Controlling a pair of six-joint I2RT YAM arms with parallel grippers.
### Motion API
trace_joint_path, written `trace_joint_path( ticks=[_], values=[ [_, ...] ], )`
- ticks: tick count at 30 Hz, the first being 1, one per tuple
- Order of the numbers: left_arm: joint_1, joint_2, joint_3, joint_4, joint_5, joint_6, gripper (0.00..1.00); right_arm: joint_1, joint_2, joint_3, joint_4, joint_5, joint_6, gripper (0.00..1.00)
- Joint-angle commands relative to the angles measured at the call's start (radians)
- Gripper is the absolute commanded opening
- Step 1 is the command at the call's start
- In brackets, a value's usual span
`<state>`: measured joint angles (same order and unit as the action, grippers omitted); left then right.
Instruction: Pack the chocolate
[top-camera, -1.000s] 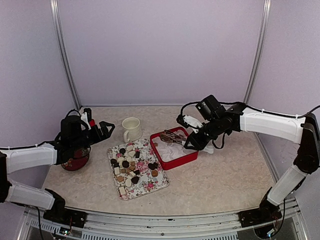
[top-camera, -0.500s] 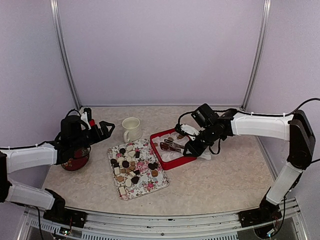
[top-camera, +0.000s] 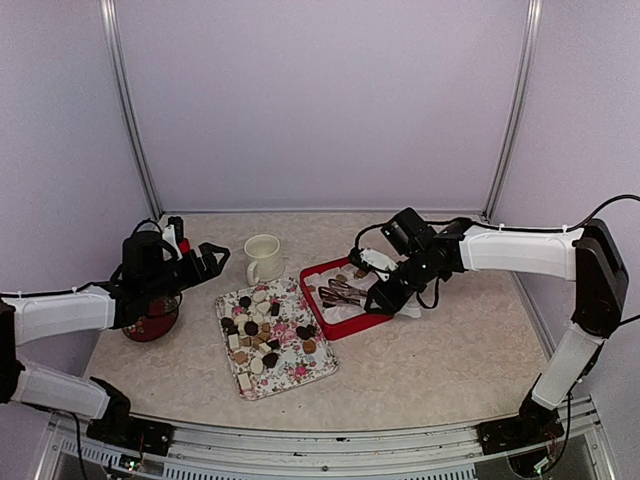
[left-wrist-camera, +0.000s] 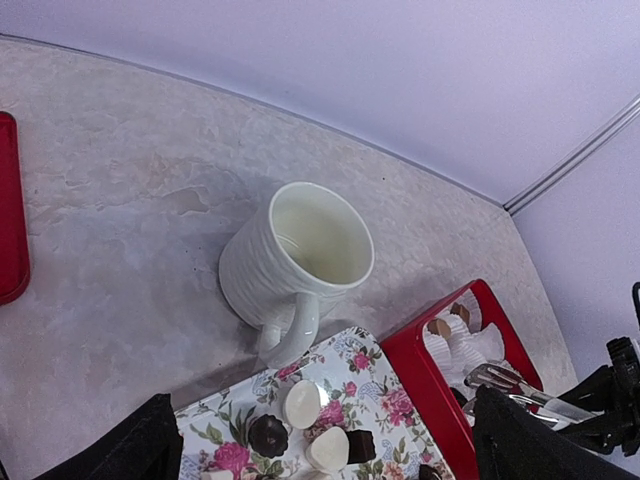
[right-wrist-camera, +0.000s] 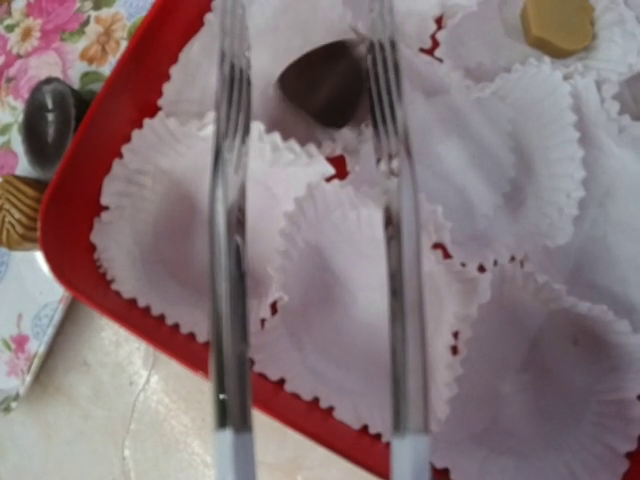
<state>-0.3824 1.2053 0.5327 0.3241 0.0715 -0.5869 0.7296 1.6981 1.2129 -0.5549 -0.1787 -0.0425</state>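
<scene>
Chocolate (top-camera: 262, 335) in dark, tan and cream pieces lies scattered on a floral tray (top-camera: 300, 378). My right gripper (top-camera: 385, 292) is partly open around metal tongs (top-camera: 342, 292), held low over a red box (top-camera: 352, 325) lined with white paper liners (right-wrist-camera: 350, 320). The tong arms (right-wrist-camera: 228, 250) stand apart. Between their tips a dark chocolate (right-wrist-camera: 325, 82) rests in a liner, and a tan chocolate (right-wrist-camera: 557, 22) sits in another. My left gripper (top-camera: 210, 257) hangs open and empty left of the mug (top-camera: 263, 258), with the mug (left-wrist-camera: 295, 255) and the tray's far end (left-wrist-camera: 390, 400) in its wrist view.
A round dark red object (top-camera: 152, 322) sits under my left arm at the table's left edge. The mug stands just behind the tray. White walls with metal posts close in the back and sides.
My right arm has lowered the tongs into the red box and their arms have spread a little. The left arm has not moved.
</scene>
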Motion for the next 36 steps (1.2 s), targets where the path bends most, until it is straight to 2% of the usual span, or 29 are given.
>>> trace_joint_path(
  ticks=[1, 11, 18, 25, 31, 36],
  values=[
    [0.005, 0.007, 0.014, 0.02, 0.006, -0.003, 0.99, -0.009, -0.029, 0.035, 0.0, 0.005, -0.006, 0.4],
    [0.005, -0.011, 0.01, 0.016, 0.007, -0.004, 0.99, -0.005, -0.095, 0.117, -0.049, -0.009, -0.009, 0.39],
    [0.005, -0.013, 0.006, 0.018, 0.01, -0.009, 0.99, 0.085, -0.117, 0.153, -0.079, -0.063, -0.067, 0.39],
    [0.005, -0.019, 0.007, 0.016, 0.011, -0.008, 0.99, 0.177, -0.04, 0.215, -0.127, 0.015, -0.08, 0.38],
    [0.005, -0.019, 0.005, 0.021, 0.01, -0.009, 0.99, 0.19, 0.061, 0.292, -0.106, 0.025, -0.021, 0.39],
    [0.005, -0.023, 0.002, 0.017, 0.009, -0.008, 0.99, 0.199, 0.142, 0.333, -0.098, 0.031, -0.052, 0.4]
  ],
)
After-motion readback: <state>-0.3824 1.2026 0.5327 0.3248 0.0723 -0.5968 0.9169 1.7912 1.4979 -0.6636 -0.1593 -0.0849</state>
